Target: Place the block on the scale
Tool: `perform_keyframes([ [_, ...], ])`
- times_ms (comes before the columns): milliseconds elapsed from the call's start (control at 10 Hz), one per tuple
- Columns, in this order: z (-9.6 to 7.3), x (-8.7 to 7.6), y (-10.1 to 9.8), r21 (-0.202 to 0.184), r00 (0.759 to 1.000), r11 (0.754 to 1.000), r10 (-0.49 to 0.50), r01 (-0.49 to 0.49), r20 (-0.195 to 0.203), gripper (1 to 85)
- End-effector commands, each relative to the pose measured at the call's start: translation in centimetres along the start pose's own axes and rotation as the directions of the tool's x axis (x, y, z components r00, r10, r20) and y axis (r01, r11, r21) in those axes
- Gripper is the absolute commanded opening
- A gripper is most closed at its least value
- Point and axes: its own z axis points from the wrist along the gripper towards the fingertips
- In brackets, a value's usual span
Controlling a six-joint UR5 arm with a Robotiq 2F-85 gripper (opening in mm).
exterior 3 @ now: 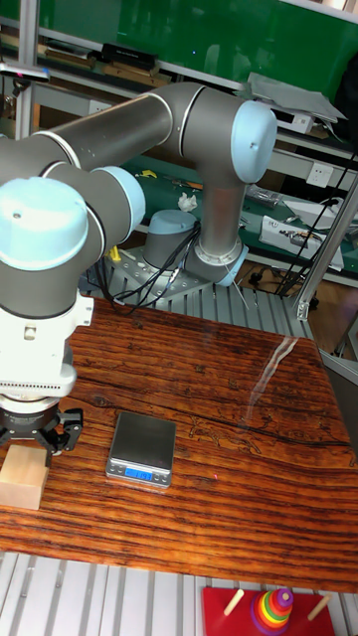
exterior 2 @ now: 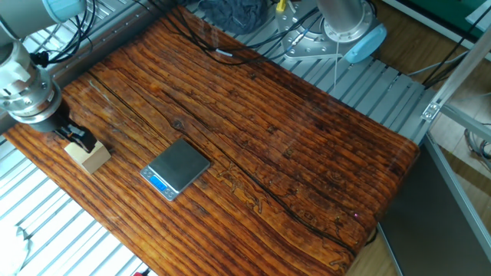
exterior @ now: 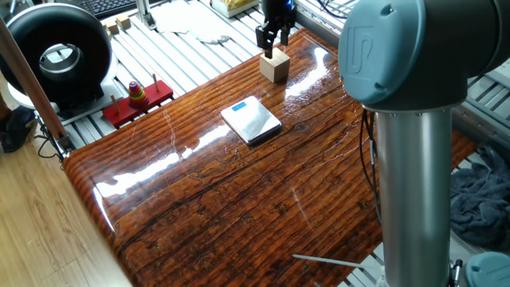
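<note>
Where the block (exterior: 276, 67) rests on the table (exterior: 239, 199), it is just below the spread-open gripper (exterior: 272, 44), apart from the scale (exterior: 252, 120).

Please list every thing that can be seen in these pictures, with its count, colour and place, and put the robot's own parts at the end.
block: one, light tan wood, on the table near its far edge, under the gripper.
scale: one, silver-white with a blue display strip, flat on the table, apart from the block.
table: one, glossy red-brown wood grain, centre of view.
ring stacker: one, red base with coloured rings, on the metal slats beside the table.
black round device: one, black with a white centre, on the slats by the stacker.
cloth: one, white, on the slats behind the table.
arm: one, grey with light blue caps.
gripper: one, black, down at the block's top; grip unclear.
</note>
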Motion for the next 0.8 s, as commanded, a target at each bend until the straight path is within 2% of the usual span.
perform_keyframes([
  [0, -0.1, -0.7, 1.4, -0.064, 0.999, 0.998, 0.026, -0.024, 0.027, 67.3],
  [300, 0.5, -1.7, 1.0, -0.063, 0.997, 0.996, 0.067, -0.064, 0.049, 67.3],
  [500, 0.7, -1.7, 0.6, -0.054, 0.994, 0.994, 0.100, -0.097, 0.045, 67.3],
  [700, 0.7, -1.5, 0.8, -0.064, 0.994, 0.993, 0.105, -0.102, 0.038, 67.0],
])
